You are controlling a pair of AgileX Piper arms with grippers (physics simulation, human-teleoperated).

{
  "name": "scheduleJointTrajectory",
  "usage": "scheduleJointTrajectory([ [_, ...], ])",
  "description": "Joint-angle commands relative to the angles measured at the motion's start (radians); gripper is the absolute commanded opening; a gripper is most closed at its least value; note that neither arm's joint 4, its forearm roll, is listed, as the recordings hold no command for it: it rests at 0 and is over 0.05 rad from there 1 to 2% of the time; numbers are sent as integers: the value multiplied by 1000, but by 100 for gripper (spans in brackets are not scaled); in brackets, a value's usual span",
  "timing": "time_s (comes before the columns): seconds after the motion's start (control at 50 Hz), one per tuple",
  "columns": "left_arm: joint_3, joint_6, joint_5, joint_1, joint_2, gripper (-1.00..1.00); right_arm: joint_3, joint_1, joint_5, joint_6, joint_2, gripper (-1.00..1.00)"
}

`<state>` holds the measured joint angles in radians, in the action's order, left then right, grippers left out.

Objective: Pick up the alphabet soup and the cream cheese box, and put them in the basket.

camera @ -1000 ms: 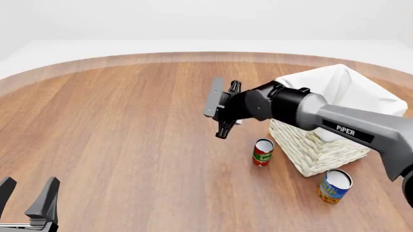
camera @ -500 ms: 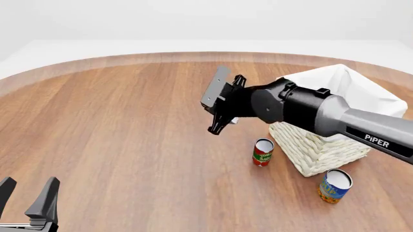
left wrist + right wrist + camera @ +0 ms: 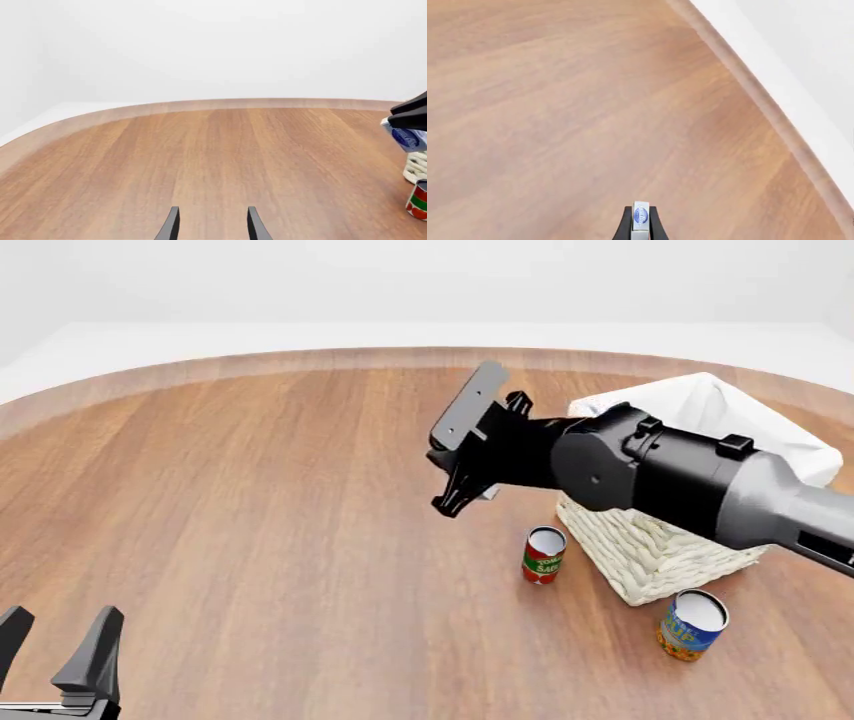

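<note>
My right gripper (image 3: 451,502) hangs above the table, left of the basket (image 3: 667,550), shut on the cream cheese box (image 3: 640,216). The box is a thin white edge with a blue mark between the fingers. The left wrist view shows it too, cream cheese box (image 3: 404,138), gripped by black fingers (image 3: 412,111). From the front the arm hides most of it. The alphabet soup (image 3: 691,624) stands upright on the table in front of the basket's near corner. My left gripper (image 3: 60,645) is low at the near left, open and holding nothing; it also shows as left gripper (image 3: 212,229).
A red-and-green can (image 3: 542,555) stands upright just left of the basket, below my right gripper. It also appears as red-and-green can (image 3: 418,201) beside a bit of basket wall (image 3: 417,169). The table's curved far edge (image 3: 334,358) runs behind.
My right arm has lifted and swung slightly right toward the basket, still holding the cream cheese box. The left gripper has not moved.
</note>
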<state>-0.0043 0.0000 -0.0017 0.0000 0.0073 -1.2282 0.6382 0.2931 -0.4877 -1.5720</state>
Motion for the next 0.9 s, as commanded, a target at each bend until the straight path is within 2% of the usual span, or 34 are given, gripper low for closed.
scheduleJointTrajectory([
  [0.02,0,0,0,0,0,100,14,-7,-18,50,65,-100],
  [0.38,0,0,0,0,0,100,15,-9,-27,45,74,-100],
  [0.64,0,0,0,0,0,100,16,15,-1,114,101,-100],
  [0.9,0,0,0,0,0,100,32,15,16,120,135,-100],
])
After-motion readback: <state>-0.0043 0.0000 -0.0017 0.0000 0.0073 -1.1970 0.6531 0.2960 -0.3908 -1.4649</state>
